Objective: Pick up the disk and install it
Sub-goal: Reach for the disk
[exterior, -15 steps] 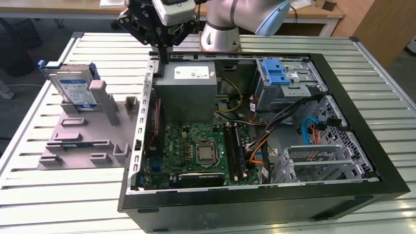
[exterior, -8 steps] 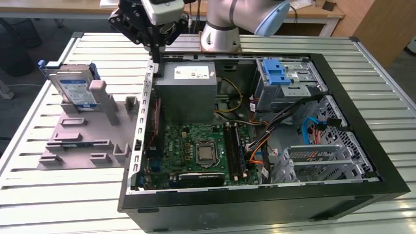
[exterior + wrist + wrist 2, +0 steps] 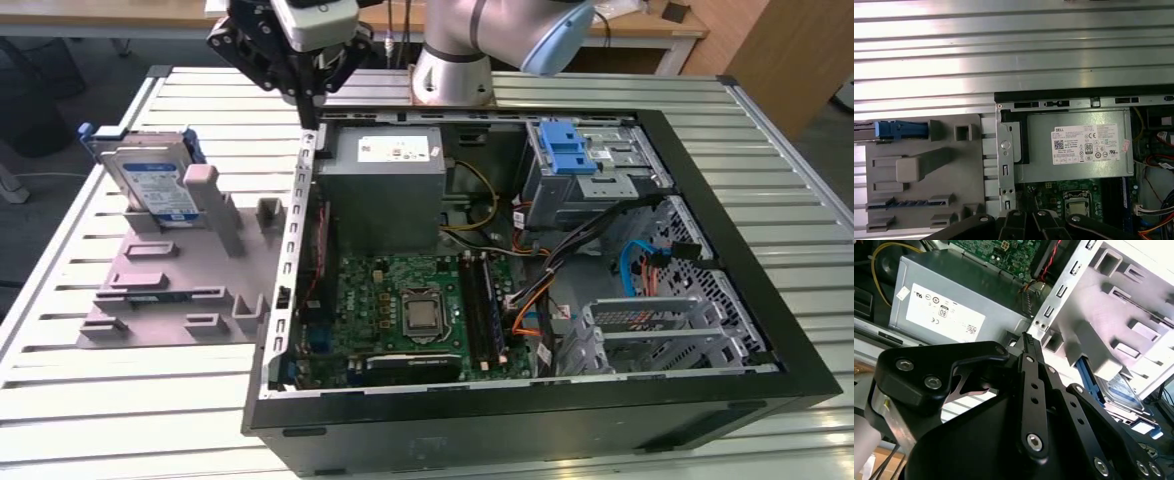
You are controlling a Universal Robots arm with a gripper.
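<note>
With my gripper (image 3: 310, 112) closed on nothing beside the computer case (image 3: 534, 405), I'd spread it wide and square it over the disk (image 3: 151, 180) upright in its grey stand (image 3: 160, 290)

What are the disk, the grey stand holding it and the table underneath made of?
The disk: seemingly a silver metal body, with a paper-like blue-and-white label and a blue plastic frame along its edges. The grey stand: matte, with moulded-looking blocks and slots, so probably plastic. The table: ribbed, shiny slats that reflect light, likely aluminium.
</note>
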